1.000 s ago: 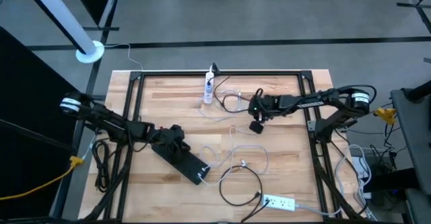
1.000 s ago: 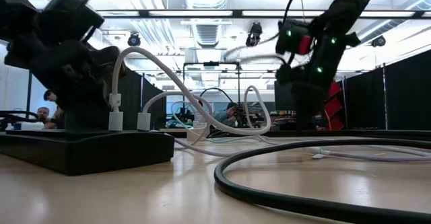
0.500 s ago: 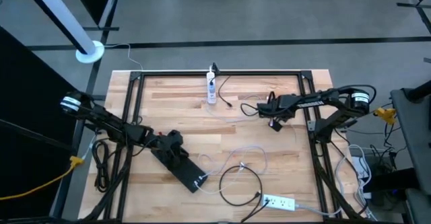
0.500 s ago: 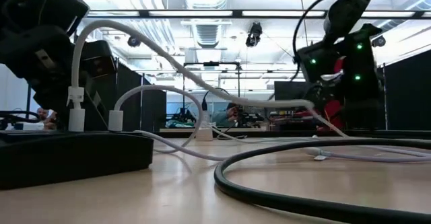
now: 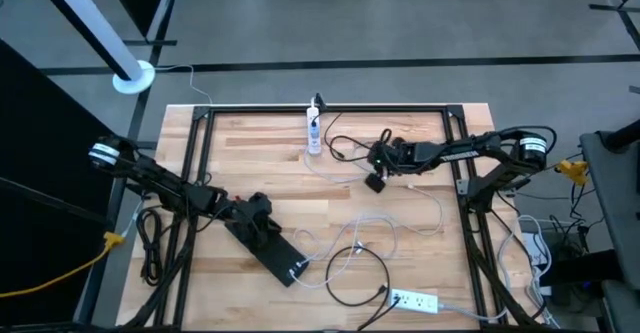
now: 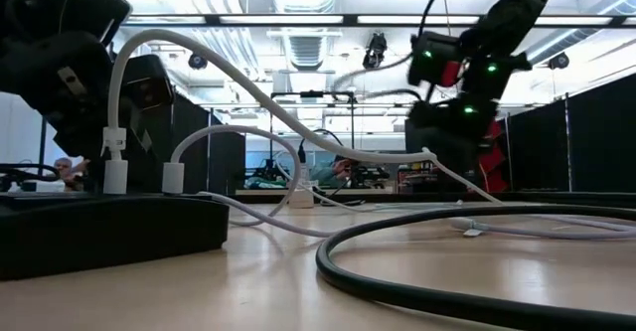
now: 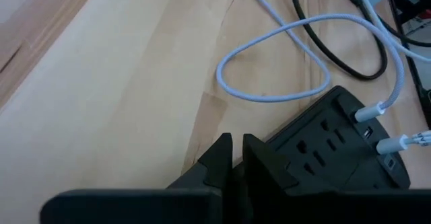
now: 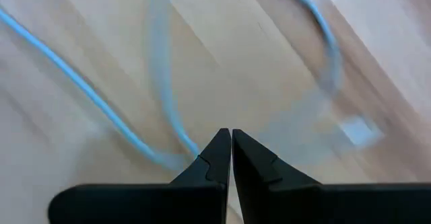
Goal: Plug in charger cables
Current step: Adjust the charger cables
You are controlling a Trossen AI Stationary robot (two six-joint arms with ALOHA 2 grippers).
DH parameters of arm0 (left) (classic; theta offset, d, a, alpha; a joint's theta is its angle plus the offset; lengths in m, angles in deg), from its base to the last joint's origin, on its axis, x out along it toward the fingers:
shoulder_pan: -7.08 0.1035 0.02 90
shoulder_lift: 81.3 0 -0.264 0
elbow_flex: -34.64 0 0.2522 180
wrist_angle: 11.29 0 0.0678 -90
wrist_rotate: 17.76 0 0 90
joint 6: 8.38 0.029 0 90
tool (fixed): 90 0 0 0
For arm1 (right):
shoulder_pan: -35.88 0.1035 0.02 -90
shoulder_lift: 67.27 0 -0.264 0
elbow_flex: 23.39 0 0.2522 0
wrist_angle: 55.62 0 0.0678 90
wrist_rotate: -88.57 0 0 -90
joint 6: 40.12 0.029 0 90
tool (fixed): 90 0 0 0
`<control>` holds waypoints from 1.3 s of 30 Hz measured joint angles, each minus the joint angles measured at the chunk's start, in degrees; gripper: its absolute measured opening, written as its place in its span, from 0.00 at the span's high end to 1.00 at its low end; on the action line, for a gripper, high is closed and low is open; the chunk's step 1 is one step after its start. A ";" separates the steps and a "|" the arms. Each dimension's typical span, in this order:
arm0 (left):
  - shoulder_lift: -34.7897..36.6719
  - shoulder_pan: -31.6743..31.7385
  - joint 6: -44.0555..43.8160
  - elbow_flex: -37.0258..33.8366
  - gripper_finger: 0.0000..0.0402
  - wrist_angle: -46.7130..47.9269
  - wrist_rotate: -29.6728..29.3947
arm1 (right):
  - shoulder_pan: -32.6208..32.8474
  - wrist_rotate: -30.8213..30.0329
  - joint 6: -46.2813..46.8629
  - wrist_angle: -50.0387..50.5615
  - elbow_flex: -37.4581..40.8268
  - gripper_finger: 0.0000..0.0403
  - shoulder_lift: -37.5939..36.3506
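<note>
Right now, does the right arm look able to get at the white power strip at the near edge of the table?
Probably yes. The right gripper hangs over the table's far right part, and the white power strip lies on its side; only thin white cable lies between, nothing tall.

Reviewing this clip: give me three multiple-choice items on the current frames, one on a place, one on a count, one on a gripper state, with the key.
1. Where does the black power strip lie?
A. Under the left gripper, front left of the table
B. Against the far edge
C. On the floor

2. How many white plugs stand in the black strip?
A. None
B. Two
C. Five

3. The right gripper is:
A. Wide open
B. Shut
C. Out of view

Key: 1 A, the high view shows it slanted below the left arm. 2 B, the left wrist view shows two side by side. 3 B, the right wrist view shows its fingers pressed together.
</note>
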 joint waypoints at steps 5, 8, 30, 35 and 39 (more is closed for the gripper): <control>0.13 0.00 0.16 0.02 0.94 0.01 0.00 | -0.46 1.55 -3.26 -14.31 0.06 1.00 4.89; 0.33 0.00 0.19 0.02 0.94 0.06 0.02 | -0.46 7.43 -4.24 -26.01 0.08 1.00 7.72; 0.50 0.04 4.98 0.07 0.94 0.31 -4.52 | -1.93 -14.08 -19.50 -6.11 -1.90 1.00 8.27; 0.63 0.04 4.89 0.07 0.94 0.21 -4.55 | -1.64 -32.81 -19.57 -6.51 -2.74 1.00 6.35; 0.63 0.04 4.73 0.09 0.94 -0.15 -4.55 | -1.62 -30.09 -19.63 -6.08 -2.80 1.00 4.65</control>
